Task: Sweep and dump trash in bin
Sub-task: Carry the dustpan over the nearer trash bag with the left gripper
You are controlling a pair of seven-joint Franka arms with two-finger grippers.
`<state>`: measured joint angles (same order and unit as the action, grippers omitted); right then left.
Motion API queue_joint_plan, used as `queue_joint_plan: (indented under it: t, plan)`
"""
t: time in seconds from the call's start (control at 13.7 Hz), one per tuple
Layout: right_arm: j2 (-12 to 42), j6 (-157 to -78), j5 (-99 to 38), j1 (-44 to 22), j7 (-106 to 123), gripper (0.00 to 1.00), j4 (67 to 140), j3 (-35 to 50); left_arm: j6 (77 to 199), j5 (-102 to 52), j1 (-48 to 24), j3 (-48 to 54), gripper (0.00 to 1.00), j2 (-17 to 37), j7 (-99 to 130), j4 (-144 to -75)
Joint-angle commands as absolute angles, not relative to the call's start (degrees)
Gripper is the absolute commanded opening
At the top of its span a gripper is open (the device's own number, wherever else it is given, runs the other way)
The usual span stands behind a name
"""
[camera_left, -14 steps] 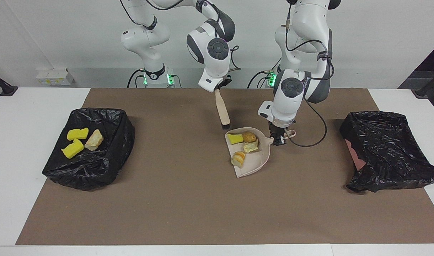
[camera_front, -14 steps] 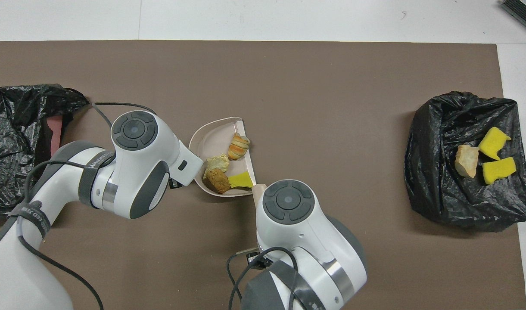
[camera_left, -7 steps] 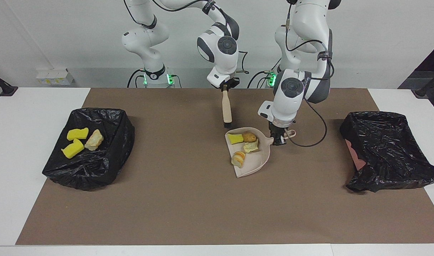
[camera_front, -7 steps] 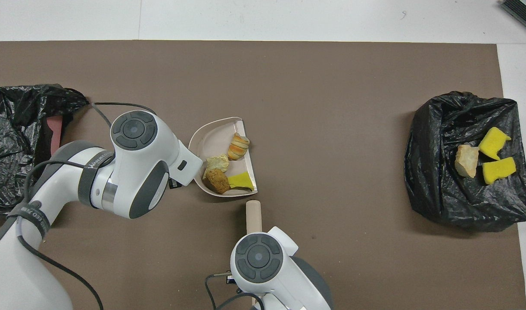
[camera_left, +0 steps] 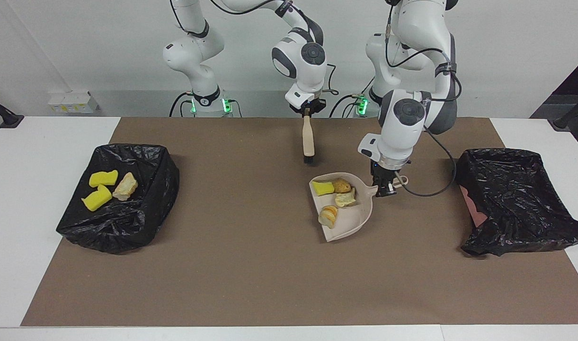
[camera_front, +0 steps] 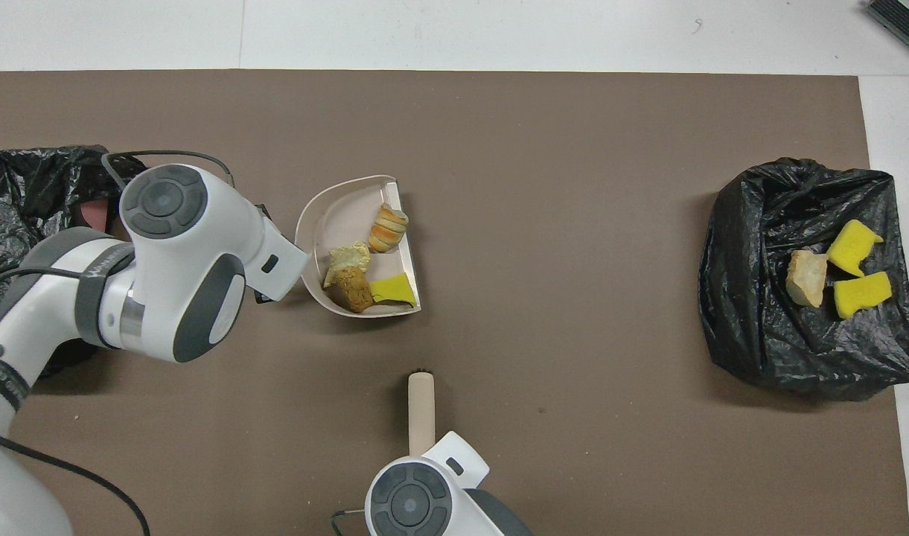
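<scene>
Left claw (camera_left: 384, 190) clamped the dustpan (camera_left: 352, 219) handle; right claw (camera_left: 308, 112) gripped the hand brush (camera_left: 308, 140). Keeping the pan level would retain its four trash lumps (camera_left: 335, 201).

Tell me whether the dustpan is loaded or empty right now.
Loaded: four pieces of trash lie in the dustpan, whose handle the left gripper holds.
</scene>
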<state>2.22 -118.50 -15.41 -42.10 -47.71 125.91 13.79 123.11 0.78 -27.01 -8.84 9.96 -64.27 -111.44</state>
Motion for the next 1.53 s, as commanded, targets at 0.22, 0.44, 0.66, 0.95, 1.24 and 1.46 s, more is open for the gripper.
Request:
queue_joint_plan:
  t: [0.22,0.44,0.66,0.95,1.24,1.46]
  plan:
    - [2.81,-122.17,-13.71,-44.38,-46.68,0.0,127.71,13.71,116.12,1.67,-22.68,-8.7,0.0,2.64,-71.89,-107.42]
    - [2.81,-122.69,-13.8,-44.3,-44.91,0.0,128.32,13.71,110.67,1.67,-22.5,-8.61,0.0,2.37,-71.98,-102.67]
    - [2.9,-122.7,-13.8,-43.95,-45.17,0.0,128.32,13.71,110.22,1.76,-22.06,-8.79,0.0,1.58,-72.16,-101.69]
    - [3.43,-122.7,-13.8,-42.8,-45.44,0.99,128.23,13.62,111.09,2.81,-14.44,-9.58,0.0,1.67,-79.61,-101.69]
    - [4.66,-117.89,-10.65,-41.23,-45.53,1.0,122.1,13.18,112.67,2.9,-5.91,-9.58,0.0,1.76,-89.45,-101.69]
    - [4.05,-106.73,-8.7,-36.14,-43.08,1.0,113.85,13.27,116.62,2.81,-0.46,-9.58,0.0,2.19,-97.36,-101.69]
